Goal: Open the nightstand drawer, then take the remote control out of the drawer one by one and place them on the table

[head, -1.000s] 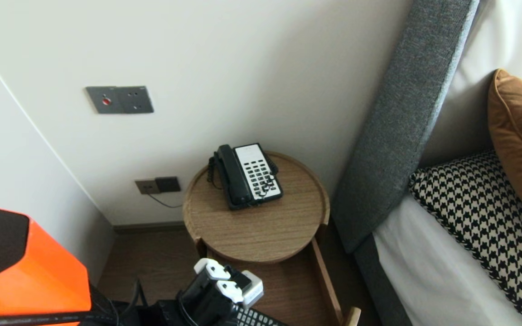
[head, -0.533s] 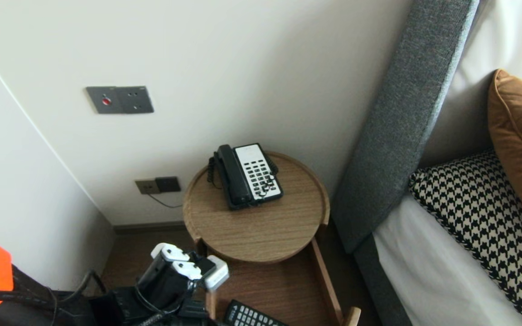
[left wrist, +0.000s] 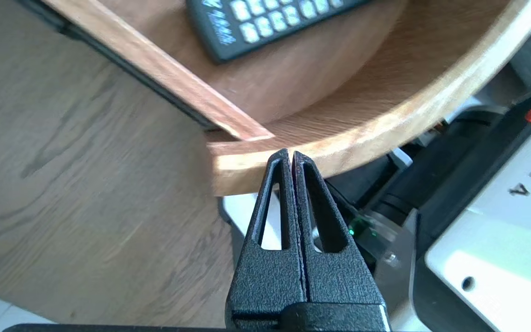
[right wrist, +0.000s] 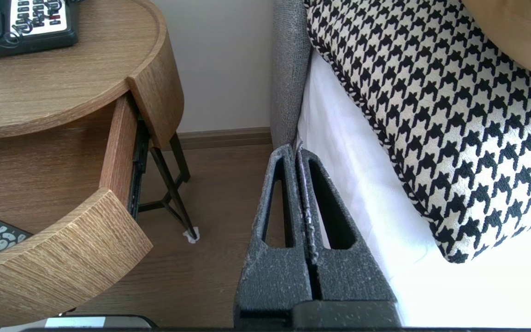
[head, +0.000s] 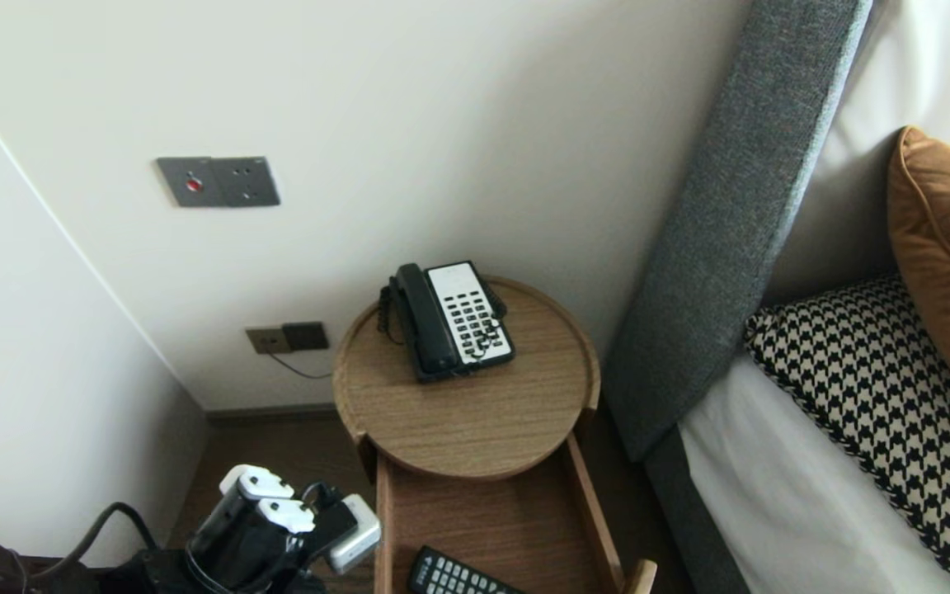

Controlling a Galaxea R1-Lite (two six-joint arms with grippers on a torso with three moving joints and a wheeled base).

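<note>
The left gripper hangs low beside the table, off the left side of the open drawer that is pulled out from under the table's round top. Its jaws are pressed together and hold nothing. In the left wrist view their tips sit right at the left end of the drawer's curved front, where the side board meets it. Whether they touch the wood I cannot tell. A dark remote with pale buttons lies flat inside the drawer, toward its front and apart from the jaws.

The right gripper is parked off the table's right side, above the floor between the table's black legs and the bed. Its jaws are together as well, with nothing in them.

On the table top, toward the wall, stands a black telephone with a white keypad, its handset in the cradle. To the right of the table rises a grey headboard, with a black-and-white checked pillow and a brown cushion beyond it. On the wall left of the table are a grey switch plate and, lower down, a socket.
</note>
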